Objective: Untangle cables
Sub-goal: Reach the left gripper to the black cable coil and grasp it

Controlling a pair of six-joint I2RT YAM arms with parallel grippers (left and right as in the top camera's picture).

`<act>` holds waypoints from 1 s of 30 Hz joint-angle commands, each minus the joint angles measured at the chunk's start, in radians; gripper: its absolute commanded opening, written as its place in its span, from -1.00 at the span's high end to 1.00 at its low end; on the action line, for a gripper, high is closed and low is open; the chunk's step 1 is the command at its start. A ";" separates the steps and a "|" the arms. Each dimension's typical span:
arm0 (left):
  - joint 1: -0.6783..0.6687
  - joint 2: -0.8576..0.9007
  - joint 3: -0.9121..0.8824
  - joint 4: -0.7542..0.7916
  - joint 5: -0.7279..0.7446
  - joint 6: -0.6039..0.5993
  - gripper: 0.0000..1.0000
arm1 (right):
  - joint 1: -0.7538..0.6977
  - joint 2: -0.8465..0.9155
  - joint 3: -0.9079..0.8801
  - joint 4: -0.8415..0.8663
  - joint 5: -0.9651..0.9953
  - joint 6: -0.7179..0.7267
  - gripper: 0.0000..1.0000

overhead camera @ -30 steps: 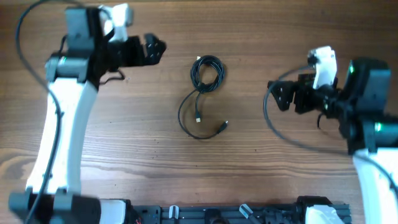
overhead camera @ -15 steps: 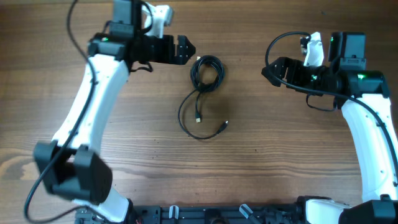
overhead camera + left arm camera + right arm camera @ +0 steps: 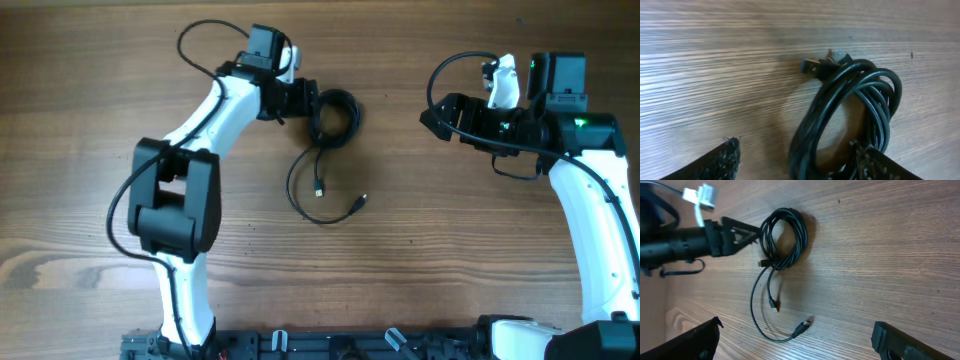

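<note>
The cables (image 3: 333, 117) are thin black cords wound into a small coil on the wooden table (image 3: 480, 250). A loose tail (image 3: 300, 200) loops toward me and ends in two small plugs. My left gripper (image 3: 308, 103) is at the coil's left edge. In the left wrist view the coil (image 3: 850, 110) runs between the fingers (image 3: 715, 162), its left strands in the gap and the right finger over its inside. That left gripper (image 3: 795, 145) is open. My right gripper (image 3: 428, 115) hangs open to the right, apart from the coil (image 3: 785, 237).
Thicker black wires (image 3: 205, 40) arc off the white left arm (image 3: 175, 190) at the back left. The right arm (image 3: 590, 220) stands along the right edge. A dark rail (image 3: 350, 345) runs along the near edge.
My left arm has swung right and lowered its gripper onto the coil's left edge, with the jaws a little narrower. The right arm came down early on, then stayed still.
</note>
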 commanded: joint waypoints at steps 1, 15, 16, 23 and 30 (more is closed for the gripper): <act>-0.039 0.060 0.013 0.046 -0.049 -0.012 -0.31 | 0.003 0.002 0.021 0.002 -0.016 -0.010 -0.99; -0.097 0.148 0.010 0.102 -0.076 -0.016 0.28 | 0.003 0.002 0.020 0.001 -0.012 -0.008 -1.00; -0.103 0.150 0.010 0.103 -0.076 -0.016 0.35 | 0.003 0.002 0.020 0.001 -0.012 -0.008 -1.00; -0.086 0.107 0.010 0.099 0.002 -0.072 0.92 | 0.003 0.002 0.020 0.003 -0.012 0.011 -0.99; 0.039 -0.044 0.010 0.098 0.608 -0.229 0.92 | 0.003 0.002 0.020 0.037 -0.013 0.074 -0.99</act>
